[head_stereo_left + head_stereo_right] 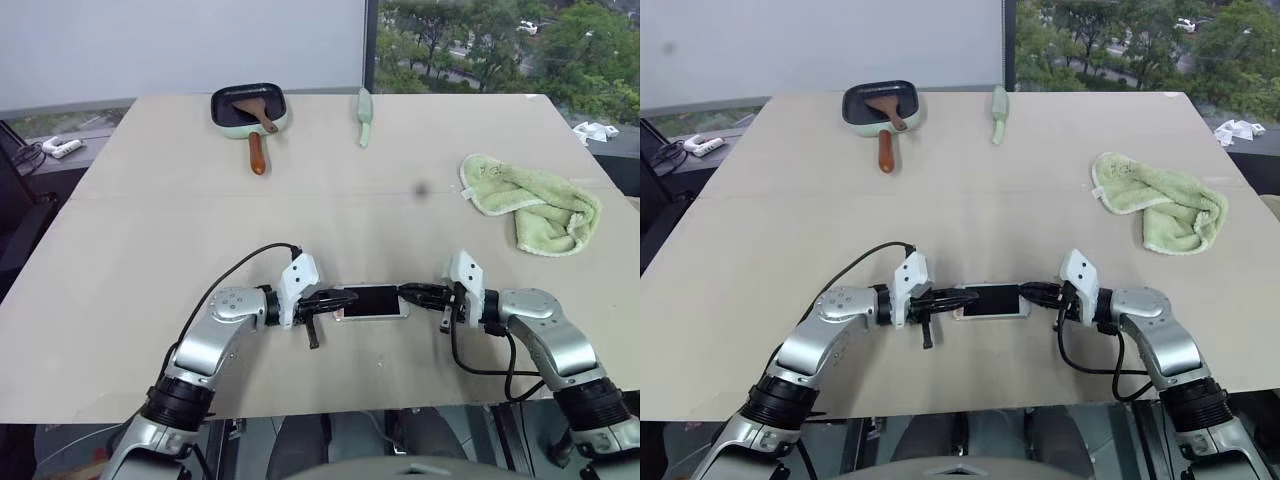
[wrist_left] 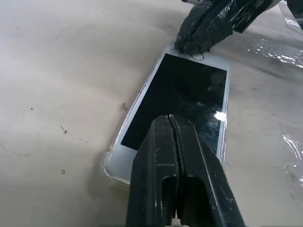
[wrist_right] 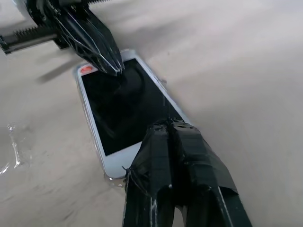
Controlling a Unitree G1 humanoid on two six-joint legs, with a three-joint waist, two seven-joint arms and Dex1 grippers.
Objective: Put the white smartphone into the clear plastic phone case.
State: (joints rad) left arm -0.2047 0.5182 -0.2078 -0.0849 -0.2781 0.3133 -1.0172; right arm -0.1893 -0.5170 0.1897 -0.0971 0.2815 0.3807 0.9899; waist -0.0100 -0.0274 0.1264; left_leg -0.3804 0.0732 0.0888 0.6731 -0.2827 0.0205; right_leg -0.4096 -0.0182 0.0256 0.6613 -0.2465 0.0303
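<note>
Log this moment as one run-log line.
phone: white smartphone screen-up on beige table, seated in clear plastic phone case | left gripper: jaws shut, over one end | right gripper: jaws shut, over other end

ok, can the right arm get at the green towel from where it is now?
Probably yes. The towel lies on the right arm's side of the table with bare tabletop between them, though the shut right gripper is now at the phone.
</note>
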